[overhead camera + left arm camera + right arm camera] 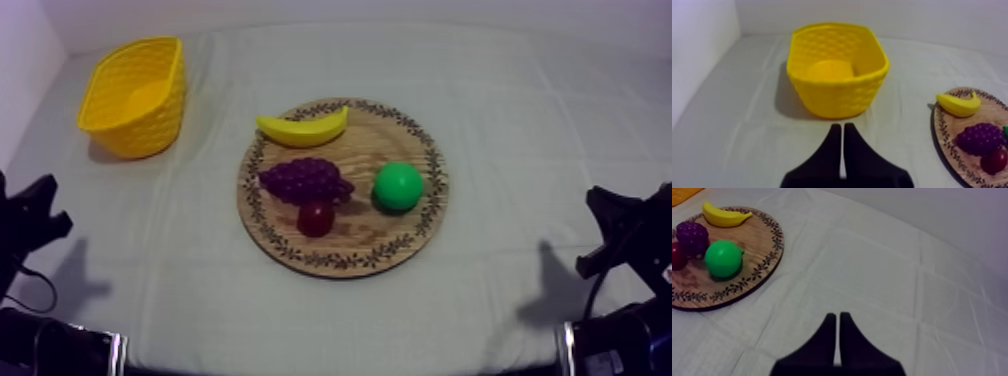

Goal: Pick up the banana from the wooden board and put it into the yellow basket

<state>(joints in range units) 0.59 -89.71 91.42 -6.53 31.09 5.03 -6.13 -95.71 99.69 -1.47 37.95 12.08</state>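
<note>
Top view: the wooden board (345, 262) lies at the middle of the table (520, 120), and the yellow basket (150, 135) stands at the table's far left corner, well apart from the board. The banana (303, 127) rests on the board's far edge, on the side toward the basket, with a bunch of grapes (305, 180), a small red fruit (316, 217) and a round green fruit (398, 186) nearer the board's middle. The left arm (28, 222) and right arm (625, 235) are at the table's near left and near right corners, far from every fruit. Left wrist view: the left gripper (842, 131) has its fingers pressed together in a narrow wedge, holding nothing, and points at the basket, whose visible inside is empty; the banana lies on the board's rim beyond and to one side. Right wrist view: the right gripper (837, 320) likewise has its fingers together on nothing, over bare cloth (882, 263), with the board and its fruit well apart from it. Judged from this layout, no step of the task is done: the approach, grasp, lift, carry to the basket and release all remain.
</note>
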